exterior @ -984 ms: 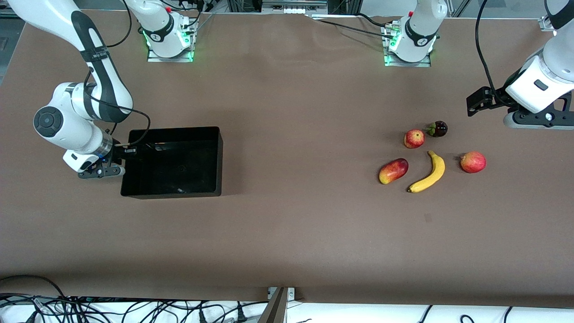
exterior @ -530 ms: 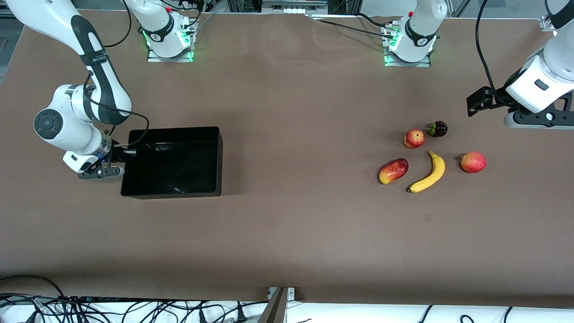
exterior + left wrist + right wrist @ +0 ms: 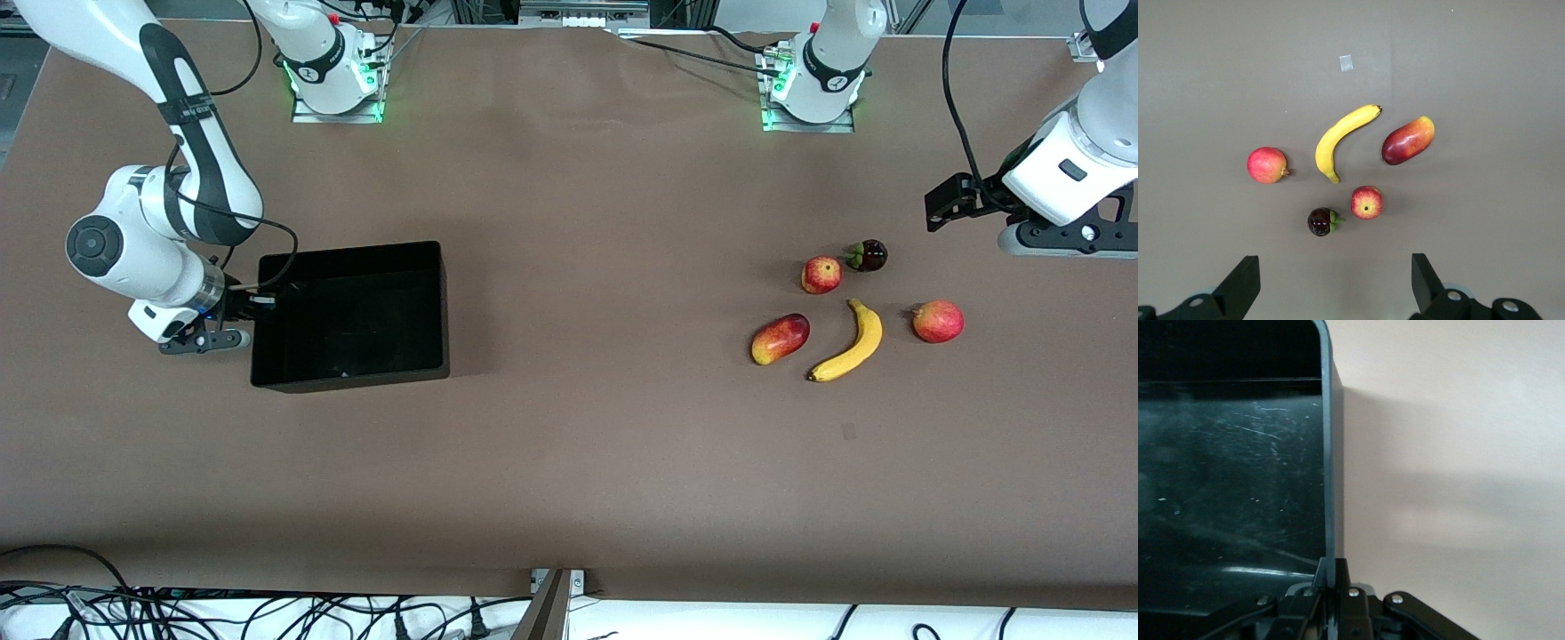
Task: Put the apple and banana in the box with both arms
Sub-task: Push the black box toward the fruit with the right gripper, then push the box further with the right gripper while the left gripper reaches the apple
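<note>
From the front you see your right gripper (image 3: 233, 313) clamped on the box (image 3: 348, 315) wall at the right arm's end, while apple (image 3: 821, 275) and banana (image 3: 849, 342) lie on the table (image 3: 578, 222). In the left wrist view, your left gripper (image 3: 1331, 287) hangs spread wide over the fruit. In the right wrist view, fingers (image 3: 1339, 577) pinch the box rim.

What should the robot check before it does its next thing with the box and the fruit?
1. Right gripper shut on the box wall: ok; the right wrist view shows the fingers pinching it.
2. Box empty inside: ok.
3. Box near the fruit: not ok; it sits at the right arm's end of the table.
4. Left gripper open, over the table by the fruit: ok.
5. Apple free to pick: ok, though a dark fruit lies close beside it.
6. Banana lying free: ok; nothing touches it.
</note>
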`<state>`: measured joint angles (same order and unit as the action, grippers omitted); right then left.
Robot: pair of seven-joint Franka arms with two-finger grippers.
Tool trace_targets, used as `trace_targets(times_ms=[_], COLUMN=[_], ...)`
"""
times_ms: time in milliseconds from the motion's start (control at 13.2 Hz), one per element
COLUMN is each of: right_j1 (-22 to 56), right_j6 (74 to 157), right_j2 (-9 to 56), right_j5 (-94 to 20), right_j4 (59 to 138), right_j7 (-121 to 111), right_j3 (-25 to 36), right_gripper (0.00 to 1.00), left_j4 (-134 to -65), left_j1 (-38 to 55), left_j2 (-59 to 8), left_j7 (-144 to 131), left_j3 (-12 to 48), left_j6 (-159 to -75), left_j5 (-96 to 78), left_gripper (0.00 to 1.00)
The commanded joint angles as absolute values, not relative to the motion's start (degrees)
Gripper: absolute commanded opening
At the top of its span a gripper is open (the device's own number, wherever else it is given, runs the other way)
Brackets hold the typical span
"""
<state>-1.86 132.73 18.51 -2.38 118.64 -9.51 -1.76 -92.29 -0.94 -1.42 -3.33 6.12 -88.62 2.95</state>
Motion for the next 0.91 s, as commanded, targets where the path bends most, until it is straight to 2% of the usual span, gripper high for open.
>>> trace_targets(times_ms=[0,303,454,605,832], right_j1=[-2.2,-1.8,2.3,7.7,13.7], right_j6=[123.0,118.8,119.5,123.8,134.3], right_j2=[17.0,17.7,18.9,22.0,27.7], right_j5=[-5.8,-13.4,-14.1,-16.7,-16.4], right_j4=[111.5,105.4,105.4,104.3,103.4], right_j7=[-9.1,-5.7,-1.0,5.3,14.0], right_j3=[-5.3,-9.7,-10.4,-10.5,-13.0], right_gripper=[0.00,0.00,0.00,0.00,0.00], left_j4=[-89.9,-90.0,-90.2,-90.3,-92.0], left_j1=[-0.9,-1.0,-1.0,-1.2,-1.6], left_j2=[-2.6,-2.7,-4.6,-6.1,-10.9], left_j7=[-3.8,-3.7,-3.7,-3.1,-2.9], left_j3=[6.2,6.1,6.1,6.0,6.0], left_j6=[-86.7,-86.3,-84.1,-79.8,-79.2], left_j5=[2.1,2.2,2.7,3.0,3.2], left_gripper=[1.00,1.00,1.00,1.00,1.00])
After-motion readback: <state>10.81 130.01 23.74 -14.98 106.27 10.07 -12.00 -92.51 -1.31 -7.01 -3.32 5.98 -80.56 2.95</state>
